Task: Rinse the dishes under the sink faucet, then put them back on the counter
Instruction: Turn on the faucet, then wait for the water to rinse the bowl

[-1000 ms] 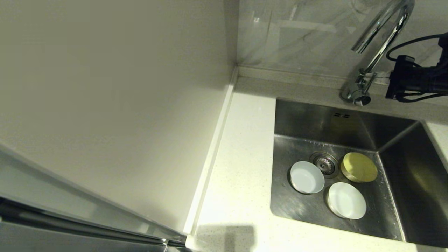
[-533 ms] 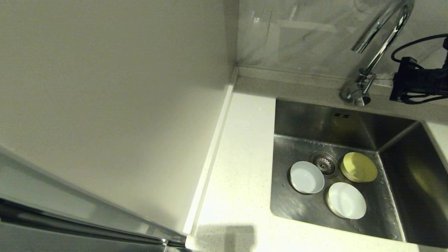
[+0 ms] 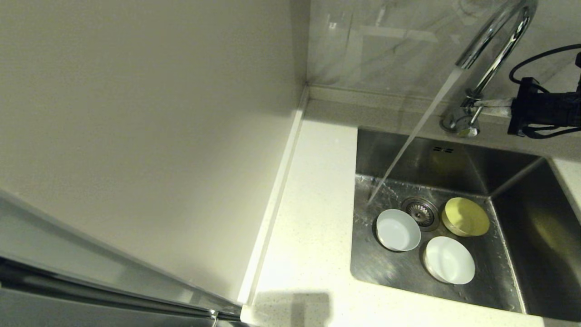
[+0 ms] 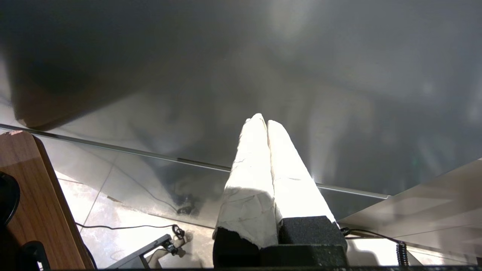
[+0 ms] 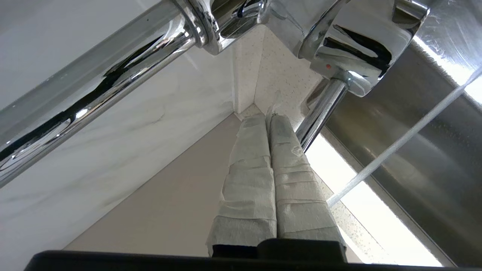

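Three dishes lie in the sink (image 3: 522, 213) around its drain (image 3: 421, 212): a pale grey-blue bowl (image 3: 398, 230), a white bowl (image 3: 449, 260) and a yellow bowl (image 3: 465, 217). Water (image 3: 413, 136) streams from the faucet (image 3: 499, 36) onto the sink floor just behind the grey-blue bowl, touching no dish. My right gripper (image 3: 476, 103) is shut and empty, its fingertips beside the faucet's lever (image 5: 320, 113) at the base. The right gripper (image 5: 268, 117) shows taped fingers pressed together. My left gripper (image 4: 265, 120) is shut and empty, parked low, out of the head view.
The white speckled counter (image 3: 313, 227) runs along the sink's left and front. A pale side panel (image 3: 150, 136) rises on the left and a marbled wall (image 3: 386, 50) stands behind the faucet. The water stream (image 5: 399, 145) crosses the right wrist view.
Water now pours from the spout, which was dry in both earlier frames. My right gripper has shifted slightly to the right at the lever. The bowls have not moved.
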Tool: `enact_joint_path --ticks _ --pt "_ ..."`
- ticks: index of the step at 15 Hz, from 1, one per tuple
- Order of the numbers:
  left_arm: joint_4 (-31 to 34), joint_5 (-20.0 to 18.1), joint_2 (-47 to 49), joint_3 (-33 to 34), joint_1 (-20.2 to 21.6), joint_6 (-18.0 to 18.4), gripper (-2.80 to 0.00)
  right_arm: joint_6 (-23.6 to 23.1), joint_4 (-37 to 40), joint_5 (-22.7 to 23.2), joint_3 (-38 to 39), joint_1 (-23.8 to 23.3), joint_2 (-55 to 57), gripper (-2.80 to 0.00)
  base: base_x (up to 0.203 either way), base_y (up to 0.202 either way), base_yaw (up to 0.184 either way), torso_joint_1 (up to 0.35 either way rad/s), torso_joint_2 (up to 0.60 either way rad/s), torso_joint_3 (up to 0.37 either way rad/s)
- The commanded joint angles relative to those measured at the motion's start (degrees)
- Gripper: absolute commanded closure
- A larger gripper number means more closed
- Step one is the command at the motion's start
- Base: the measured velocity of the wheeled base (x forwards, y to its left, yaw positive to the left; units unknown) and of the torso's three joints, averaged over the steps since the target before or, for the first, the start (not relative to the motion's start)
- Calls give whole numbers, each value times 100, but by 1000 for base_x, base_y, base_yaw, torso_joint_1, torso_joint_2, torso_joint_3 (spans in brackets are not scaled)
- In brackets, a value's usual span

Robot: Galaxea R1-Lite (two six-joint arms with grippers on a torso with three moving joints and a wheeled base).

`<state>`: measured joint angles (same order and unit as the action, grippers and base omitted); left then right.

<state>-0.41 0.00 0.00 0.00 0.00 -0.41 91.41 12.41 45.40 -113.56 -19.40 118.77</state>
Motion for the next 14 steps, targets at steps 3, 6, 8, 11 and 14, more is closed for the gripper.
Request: enact_joint_path --ticks 3,6,8,11,14 --pt "-2 0 0 18 0 -3 0 38 -573 -119 0 -107 -77 0 0 0 0 0 0 0" --pt "-2 0 0 18 0 -3 0 -74 -1033 -188 0 -463 -283 0 0 0 0 0 0 0" --pt "-2 0 0 18 0 -3 0 -640 -923 -189 7 -634 -388 0 0 0 0 0 0 0" --pt "-2 0 0 18 0 -3 0 -1976 331 -229 10 -853 -601 0 0 0 0 0 0 0" --pt "-2 0 0 18 0 -3 0 -3958 1855 -1221 93 -942 -814 0 0 0 0 0 0 0"
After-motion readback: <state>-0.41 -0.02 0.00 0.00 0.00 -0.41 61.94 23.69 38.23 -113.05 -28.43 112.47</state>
